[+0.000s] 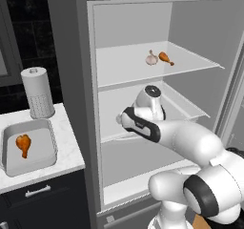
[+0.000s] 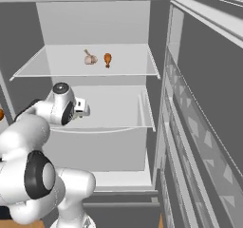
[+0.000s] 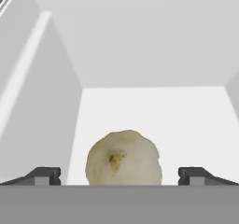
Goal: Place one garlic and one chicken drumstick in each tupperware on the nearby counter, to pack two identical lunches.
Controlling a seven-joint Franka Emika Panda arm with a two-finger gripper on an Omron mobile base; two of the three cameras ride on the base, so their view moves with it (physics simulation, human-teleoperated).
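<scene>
A pale garlic [image 3: 123, 157] lies on a white fridge shelf, right between the two finger tips of my gripper [image 3: 119, 175]. The jaws stand wide open with a gap to the bulb on each side. My arm reaches into the middle shelf [image 1: 183, 104] of the open fridge. On the shelf above lie another garlic [image 1: 151, 58] and a chicken drumstick [image 1: 166, 57], side by side. To the left, a grey tupperware [image 1: 9, 168] rests on the counter [image 1: 66, 142] with one drumstick [image 1: 24, 144] in it.
A paper towel roll [image 1: 37, 92] stands behind the tupperware. The fridge's side walls close in on both sides of the hand. The open fridge door [image 2: 204, 127] stands to the right. Dark cabinet fronts [image 1: 43, 194] sit below the counter.
</scene>
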